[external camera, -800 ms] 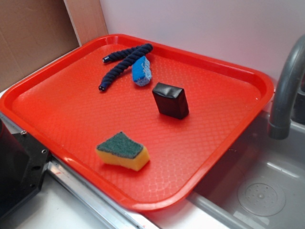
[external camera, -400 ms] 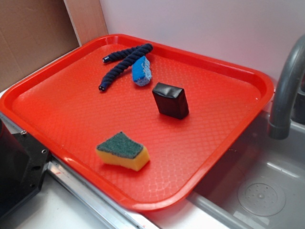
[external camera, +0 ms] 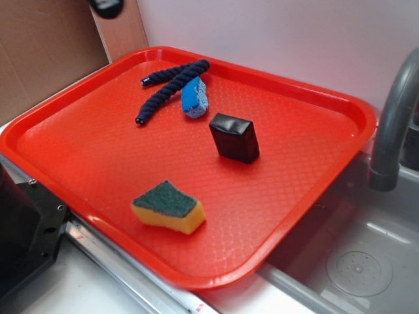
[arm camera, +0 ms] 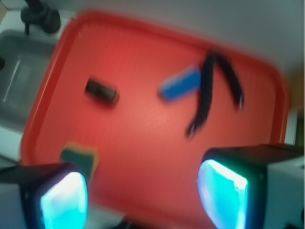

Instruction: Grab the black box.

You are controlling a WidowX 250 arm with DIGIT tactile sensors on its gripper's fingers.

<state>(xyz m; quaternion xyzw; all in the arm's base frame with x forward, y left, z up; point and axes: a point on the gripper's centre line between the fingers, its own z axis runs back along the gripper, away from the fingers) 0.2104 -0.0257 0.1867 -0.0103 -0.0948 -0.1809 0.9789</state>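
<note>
Here, glossy black box (external camera: 234, 137), dented top

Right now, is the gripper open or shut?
Open: in the wrist view the gripper has its two fingers wide apart, nothing between them, high above the tray.

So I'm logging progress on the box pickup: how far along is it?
Nothing is done yet: the black box sits untouched on the red tray. In hand: the gripper is open and empty, high above the tray. Left: descend over the box, close, lift.
</note>
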